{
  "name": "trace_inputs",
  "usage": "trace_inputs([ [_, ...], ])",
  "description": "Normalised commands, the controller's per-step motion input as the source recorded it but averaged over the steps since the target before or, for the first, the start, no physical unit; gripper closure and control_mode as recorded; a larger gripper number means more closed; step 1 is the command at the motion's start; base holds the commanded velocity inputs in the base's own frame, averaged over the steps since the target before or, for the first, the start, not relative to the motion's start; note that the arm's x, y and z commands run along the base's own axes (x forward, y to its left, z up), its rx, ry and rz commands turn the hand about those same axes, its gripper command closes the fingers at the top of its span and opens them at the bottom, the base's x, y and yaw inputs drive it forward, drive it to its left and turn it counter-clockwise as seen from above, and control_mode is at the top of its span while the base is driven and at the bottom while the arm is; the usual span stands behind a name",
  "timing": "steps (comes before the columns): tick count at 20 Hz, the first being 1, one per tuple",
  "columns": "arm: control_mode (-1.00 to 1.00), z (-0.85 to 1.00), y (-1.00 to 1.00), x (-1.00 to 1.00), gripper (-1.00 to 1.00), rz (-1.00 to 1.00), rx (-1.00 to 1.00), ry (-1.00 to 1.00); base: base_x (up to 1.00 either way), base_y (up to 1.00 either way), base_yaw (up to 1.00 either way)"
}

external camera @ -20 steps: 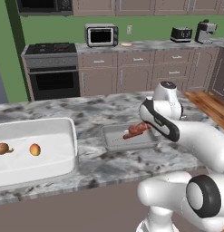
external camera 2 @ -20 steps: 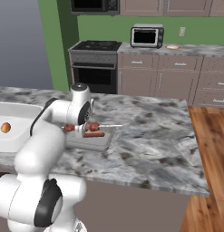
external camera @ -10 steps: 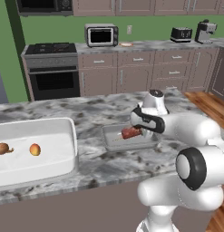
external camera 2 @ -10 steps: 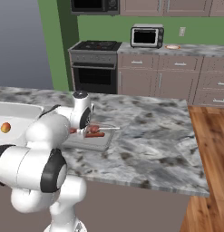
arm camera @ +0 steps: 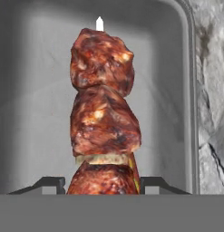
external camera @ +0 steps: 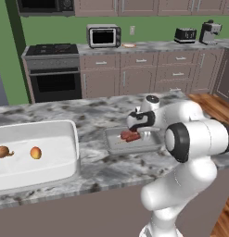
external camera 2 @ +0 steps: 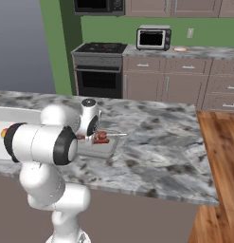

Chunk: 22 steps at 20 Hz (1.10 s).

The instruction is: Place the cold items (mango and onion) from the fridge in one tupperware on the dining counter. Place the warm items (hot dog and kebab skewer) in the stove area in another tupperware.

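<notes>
Two containers sit on the marble counter: a large white tub at 9 o'clock in the left base view and a grey tray near centre. The gripper hangs low over the tray, its fingers set on either side of the kebab skewer, clamped around its middle. In the hand view the skewer runs from 6 o'clock toward 12 o'clock, three browned meat chunks in line with the white stick tip at the far end, the tray floor behind it. Whether the meat touches the tray floor cannot be told. The right base view shows the skewer over the tray, just beside the arm's wrist. The hot dog can be made out there just below the skewer. Inside the white tub lie the onion at far 9 o'clock and the mango just beside it, apart from each other.
</notes>
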Motion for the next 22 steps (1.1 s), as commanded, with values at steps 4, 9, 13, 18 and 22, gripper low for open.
trace_inputs([
  [4, -1.0, -0.34, 0.29, 0.18, 1.0, 0.0, -0.04, 0.0, 0.0, 0.0, 0.0],
  [9, -1.0, -0.35, 0.18, 0.43, 1.0, 0.0, -0.02, 0.01, 0.0, 0.0, 0.0],
  [13, -1.0, -0.39, 0.04, 0.46, 1.0, 0.0, -0.01, 0.03, 0.0, 0.0, 0.0],
  [18, -1.0, -0.29, 0.13, 0.28, -1.0, 0.0, -0.02, 0.01, 0.0, 0.0, 0.0],
  [22, -1.0, -0.17, 0.24, -0.2, -1.0, 0.0, -0.06, 0.0, 0.0, 0.0, 0.0],
])
